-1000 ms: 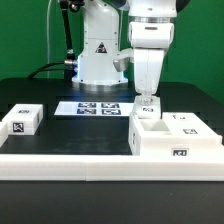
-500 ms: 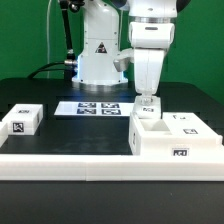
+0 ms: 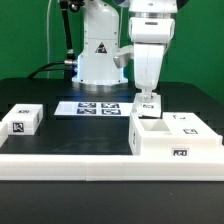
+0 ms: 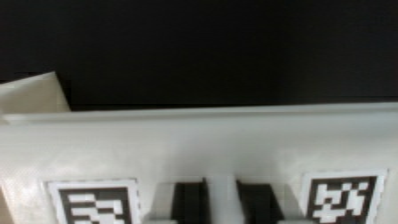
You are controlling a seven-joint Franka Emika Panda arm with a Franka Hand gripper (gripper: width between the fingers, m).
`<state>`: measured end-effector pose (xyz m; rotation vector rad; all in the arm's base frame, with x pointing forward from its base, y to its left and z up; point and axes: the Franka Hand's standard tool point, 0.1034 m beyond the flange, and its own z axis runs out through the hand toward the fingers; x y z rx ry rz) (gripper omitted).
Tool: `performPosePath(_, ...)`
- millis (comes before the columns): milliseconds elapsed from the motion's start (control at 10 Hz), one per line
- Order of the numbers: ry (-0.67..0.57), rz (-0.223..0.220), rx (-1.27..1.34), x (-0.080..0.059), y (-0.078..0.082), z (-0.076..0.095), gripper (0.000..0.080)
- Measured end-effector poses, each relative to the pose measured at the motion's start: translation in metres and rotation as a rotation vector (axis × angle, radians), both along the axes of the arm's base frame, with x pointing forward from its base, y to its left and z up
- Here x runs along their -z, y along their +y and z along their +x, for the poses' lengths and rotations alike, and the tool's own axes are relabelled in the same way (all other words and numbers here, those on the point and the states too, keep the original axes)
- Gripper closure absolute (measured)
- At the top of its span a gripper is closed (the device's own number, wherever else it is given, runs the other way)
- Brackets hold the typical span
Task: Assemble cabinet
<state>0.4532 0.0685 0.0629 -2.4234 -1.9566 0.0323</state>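
The white cabinet body (image 3: 170,140), an open box with a tag on its front, lies at the exterior view's right on the white platform (image 3: 70,160). My gripper (image 3: 148,98) hangs straight down over the box's back left corner. Its fingers (image 4: 189,205) stand close together on the raised handle of a flat white panel (image 3: 148,106) that carries a small tag. In the wrist view the gripper (image 4: 221,205) sits between two tags on a broad white surface (image 4: 196,140). A small white tagged block (image 3: 22,121) lies apart at the exterior view's left.
The marker board (image 3: 92,107) lies flat behind the platform, in front of the arm's base (image 3: 100,60). A flat white piece with tags (image 3: 188,122) covers the right part of the box. Black table (image 3: 30,90) surrounds all this.
The gripper has risen very slightly above the cabinet body. The parts on the platform have not moved.
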Motion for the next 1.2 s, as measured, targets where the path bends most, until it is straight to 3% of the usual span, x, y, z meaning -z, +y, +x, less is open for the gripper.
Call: performPosePath(1200, -0.010, 0.009, -0.014, 0.006, 0.001, 0.013, 0.0729)
